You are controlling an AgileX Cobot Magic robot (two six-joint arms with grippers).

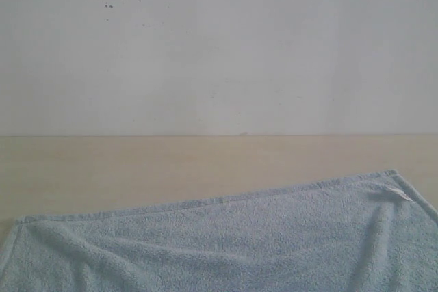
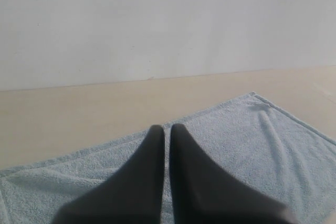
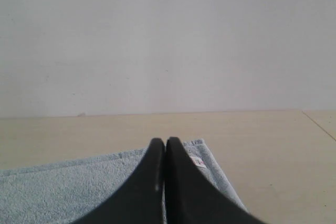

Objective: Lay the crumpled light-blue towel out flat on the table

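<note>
The light-blue towel (image 1: 239, 244) lies opened out on the beige table (image 1: 137, 169), with its far hem running across and a few soft ridges in it. Its white tag (image 1: 397, 194) sits at the far right corner. Neither arm shows in the exterior view. In the left wrist view my left gripper (image 2: 167, 128) is shut with nothing held, raised high, well back from the far hem. My right gripper (image 3: 165, 141) is shut and holds nothing, raised high, well back from the tag (image 3: 198, 161).
A white speckled wall (image 1: 219, 46) rises along the table's far edge. Bare table (image 3: 262, 145) stretches beyond the towel's far hem and to its right. The towel's near part runs out of the exterior view.
</note>
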